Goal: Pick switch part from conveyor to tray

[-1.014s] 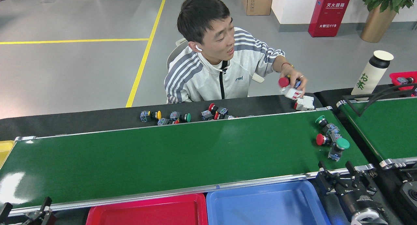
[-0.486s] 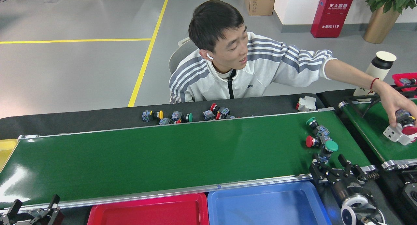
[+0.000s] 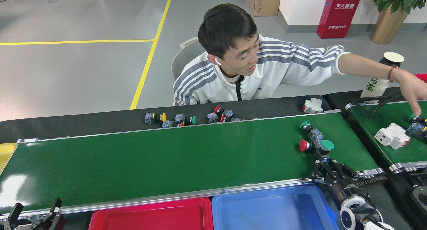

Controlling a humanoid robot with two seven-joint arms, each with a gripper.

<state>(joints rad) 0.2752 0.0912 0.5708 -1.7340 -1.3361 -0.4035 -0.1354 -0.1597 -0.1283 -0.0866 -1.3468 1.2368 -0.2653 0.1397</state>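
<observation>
Switch parts (image 3: 313, 140), three in a tight cluster with two green caps and one red, lie on the conveyor (image 3: 173, 156) near its right end, about midway between its near rail and its far rail. Right gripper (image 3: 325, 163) reaches over the conveyor's near rail, its dark fingers just beside or touching the green-capped part nearest that rail; whether the jaws are clenched on it cannot be told. Left gripper (image 3: 35, 211) sits off the conveyor's near-left corner, jaws spread, holding nothing. Belt surface left of the cluster is bare along its full length. Blue tray (image 3: 233, 210) and red tray (image 3: 110, 220) lie side by side against the conveyor's near rail. More switch parts sit beyond its far rail, where a person (image 3: 233, 70) reaches right toward a second belt (image 3: 377, 120).
</observation>
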